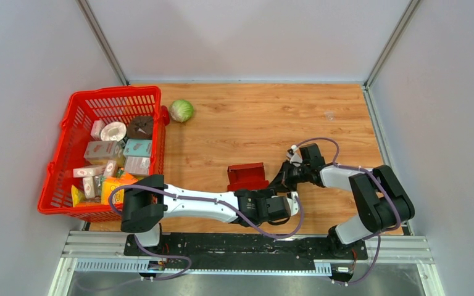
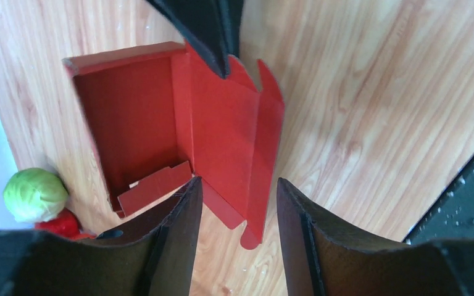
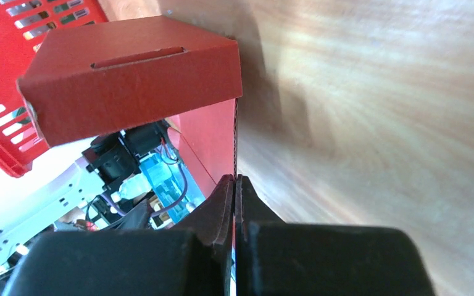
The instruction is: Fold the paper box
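Observation:
The dark red paper box [image 1: 247,176] lies on the wooden table as an open tray [image 2: 133,117] with its lid flap [image 2: 234,135] spread to the near side. My right gripper [image 3: 234,179] is shut on the thin edge of that flap, and its black fingers [image 2: 213,31] come in from the top of the left wrist view. In the right wrist view the box's slotted wall [image 3: 129,86] stands just ahead. My left gripper [image 2: 238,185] is open at the box's near side; the flap's corner lies just beyond its fingertips, unheld. In the top view both grippers [image 1: 260,192] [image 1: 279,180] meet at the box's right.
A red mesh basket [image 1: 114,92] full of small cartons stands at the left. A green cabbage [image 1: 181,110] lies beside its far right corner and shows again in the left wrist view [image 2: 35,194]. Grey walls close in the table.

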Robot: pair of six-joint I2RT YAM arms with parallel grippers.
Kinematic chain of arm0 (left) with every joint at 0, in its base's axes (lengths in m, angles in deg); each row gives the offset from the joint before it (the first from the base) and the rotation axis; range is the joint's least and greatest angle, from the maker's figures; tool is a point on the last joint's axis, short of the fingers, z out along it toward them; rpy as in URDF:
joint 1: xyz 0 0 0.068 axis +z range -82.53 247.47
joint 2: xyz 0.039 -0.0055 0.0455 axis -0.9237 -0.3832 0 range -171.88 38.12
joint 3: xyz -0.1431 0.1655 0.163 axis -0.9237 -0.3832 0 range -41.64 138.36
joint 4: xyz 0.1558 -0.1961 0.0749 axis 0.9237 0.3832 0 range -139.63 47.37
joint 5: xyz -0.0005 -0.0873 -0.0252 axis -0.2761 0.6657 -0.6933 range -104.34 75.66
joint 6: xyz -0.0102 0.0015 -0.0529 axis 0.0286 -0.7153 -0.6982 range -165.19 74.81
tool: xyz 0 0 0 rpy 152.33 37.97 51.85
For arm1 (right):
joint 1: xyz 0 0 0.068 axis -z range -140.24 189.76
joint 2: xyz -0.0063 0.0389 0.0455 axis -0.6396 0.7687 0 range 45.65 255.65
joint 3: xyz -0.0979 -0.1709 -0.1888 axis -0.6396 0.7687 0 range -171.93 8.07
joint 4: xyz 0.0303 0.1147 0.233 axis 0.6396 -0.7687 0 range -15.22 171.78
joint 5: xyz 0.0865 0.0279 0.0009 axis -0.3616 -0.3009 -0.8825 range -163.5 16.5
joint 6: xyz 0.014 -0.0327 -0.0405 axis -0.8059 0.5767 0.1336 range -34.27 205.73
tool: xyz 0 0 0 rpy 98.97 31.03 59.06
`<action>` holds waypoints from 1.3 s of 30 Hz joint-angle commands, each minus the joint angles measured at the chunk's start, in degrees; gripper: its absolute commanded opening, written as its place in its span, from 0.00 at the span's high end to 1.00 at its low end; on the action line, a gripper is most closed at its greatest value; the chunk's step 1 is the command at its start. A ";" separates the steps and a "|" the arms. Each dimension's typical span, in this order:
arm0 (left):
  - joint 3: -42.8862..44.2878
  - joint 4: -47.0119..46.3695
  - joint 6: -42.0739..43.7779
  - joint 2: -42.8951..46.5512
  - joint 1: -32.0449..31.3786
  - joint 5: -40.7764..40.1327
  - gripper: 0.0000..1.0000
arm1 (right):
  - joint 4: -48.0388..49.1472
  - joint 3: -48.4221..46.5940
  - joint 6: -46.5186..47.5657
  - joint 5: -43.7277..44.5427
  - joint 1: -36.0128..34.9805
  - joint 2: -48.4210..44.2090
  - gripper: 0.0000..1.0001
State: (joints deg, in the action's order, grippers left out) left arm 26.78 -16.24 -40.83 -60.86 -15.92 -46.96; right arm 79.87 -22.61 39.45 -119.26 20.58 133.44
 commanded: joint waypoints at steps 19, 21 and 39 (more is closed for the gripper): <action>9.88 5.28 4.87 -10.17 0.43 2.31 0.60 | -2.75 2.46 -5.04 -6.62 0.99 -10.00 1.00; 9.89 5.02 4.78 -10.44 0.51 -0.49 0.67 | -3.62 2.29 -5.05 -6.45 0.99 -11.40 1.00; -0.49 -2.02 -8.80 8.97 5.17 2.31 1.00 | -30.84 -11.94 19.19 11.45 7.84 -25.71 0.15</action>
State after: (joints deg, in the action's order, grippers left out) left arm 26.48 -16.09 -41.49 -56.86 -12.91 -45.78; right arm 59.89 -29.67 49.63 -117.11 26.72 114.73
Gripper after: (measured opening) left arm 0.009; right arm 0.805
